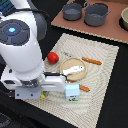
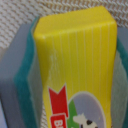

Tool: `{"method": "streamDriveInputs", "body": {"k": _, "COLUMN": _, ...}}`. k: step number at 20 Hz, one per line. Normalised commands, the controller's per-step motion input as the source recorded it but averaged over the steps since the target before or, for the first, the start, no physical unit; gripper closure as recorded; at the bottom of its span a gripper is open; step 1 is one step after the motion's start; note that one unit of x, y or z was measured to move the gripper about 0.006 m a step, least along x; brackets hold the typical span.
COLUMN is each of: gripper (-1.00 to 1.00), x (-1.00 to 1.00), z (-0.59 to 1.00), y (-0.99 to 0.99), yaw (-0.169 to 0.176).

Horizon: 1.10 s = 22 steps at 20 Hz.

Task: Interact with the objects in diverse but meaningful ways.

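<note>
In the wrist view a yellow box with a red label fills the frame. It sits between my gripper's teal finger pads, which press on both of its sides over the woven mat. In the exterior view the arm hides the gripper, and only a yellow corner of the box shows under the hand. A shiny red tomato lies on the mat beside the arm. A light blue carton with green-red print stands near the mat's front. A white elongated piece lies on the tan plate.
A beige woven mat covers the dark table. Two wooden-handled cutlery pieces lie beside the plate. Two grey pots stand on a brown board at the back, with a bowl at the exterior view's right edge.
</note>
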Motion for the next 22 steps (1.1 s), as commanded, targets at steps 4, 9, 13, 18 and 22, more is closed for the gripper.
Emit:
{"method": "streamDriveInputs", "body": {"k": 4, "gripper": 1.0, "x": 0.29, "z": 1.0, "y": 0.64, "yaw": 0.073}}
{"method": "streamDriveInputs", "body": {"k": 9, "gripper": 1.0, "x": 0.27, "z": 1.0, "y": 0.74, "yaw": 0.075}}
{"method": "streamDriveInputs", "body": {"k": 13, "gripper": 1.0, "x": 0.22, "z": 1.0, "y": 0.77, "yaw": 0.069}}
{"method": "streamDriveInputs", "body": {"k": 18, "gripper": 1.0, "x": 0.2, "z": 0.73, "y": 0.81, "yaw": 0.057}}
{"method": "streamDriveInputs", "body": {"k": 22, "gripper": 1.0, "x": 0.18, "z": 0.45, "y": 0.83, "yaw": 0.058}}
